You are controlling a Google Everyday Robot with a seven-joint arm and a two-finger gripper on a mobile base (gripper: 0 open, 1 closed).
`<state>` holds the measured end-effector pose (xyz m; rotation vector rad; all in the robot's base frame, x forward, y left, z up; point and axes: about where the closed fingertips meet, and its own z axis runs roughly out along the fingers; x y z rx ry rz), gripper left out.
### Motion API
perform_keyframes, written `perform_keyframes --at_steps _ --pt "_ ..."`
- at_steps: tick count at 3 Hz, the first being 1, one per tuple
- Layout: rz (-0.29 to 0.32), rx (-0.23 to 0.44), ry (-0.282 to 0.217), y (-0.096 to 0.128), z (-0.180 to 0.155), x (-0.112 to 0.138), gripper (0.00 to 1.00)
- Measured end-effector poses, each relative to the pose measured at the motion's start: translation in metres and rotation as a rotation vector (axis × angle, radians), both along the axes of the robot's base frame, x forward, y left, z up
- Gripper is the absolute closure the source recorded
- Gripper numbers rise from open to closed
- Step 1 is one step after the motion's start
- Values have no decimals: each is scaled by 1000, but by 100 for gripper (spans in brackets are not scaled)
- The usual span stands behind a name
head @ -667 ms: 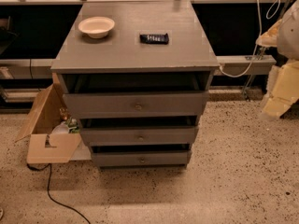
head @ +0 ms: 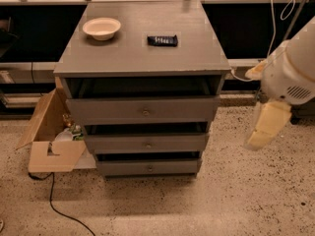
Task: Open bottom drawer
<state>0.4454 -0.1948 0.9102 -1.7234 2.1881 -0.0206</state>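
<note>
Camera view looks down on a grey cabinet (head: 142, 48) whose three drawer fronts are stacked, each narrower than the one above. The bottom drawer (head: 147, 167) is the lowest and narrowest. It sits just above the speckled floor (head: 236, 200) and has a small round knob (head: 150, 168) at its centre. A dark strip shows above its front, under the middle drawer (head: 146, 143), and another shows between the middle drawer and the top drawer (head: 142, 110).

The arm (head: 290, 73) comes in from the right edge as a white rounded housing, at about the height of the top drawer. Below it the cream gripper (head: 268, 124) hangs tilted, pointing down and slightly left. The gripper is to the right of the cabinet and well apart from it, about level with the middle drawer and higher than the bottom drawer. It hangs free above the floor and touches nothing. It is fully open.

On the cabinet top a pale bowl (head: 101, 28) stands at the rear left, and a flat black object (head: 162, 41) lies near the middle, apart from it. A cardboard box (head: 49, 141) with open flaps sits on the floor just left of the cabinet. A black cable (head: 54, 200) runs from it across the floor.
</note>
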Motion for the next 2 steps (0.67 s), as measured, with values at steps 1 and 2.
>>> perform_keyframes --at_steps 1,2 --pt "29 83 26 18 -63 7 0" --pt "77 191 28 56 -125 18 0"
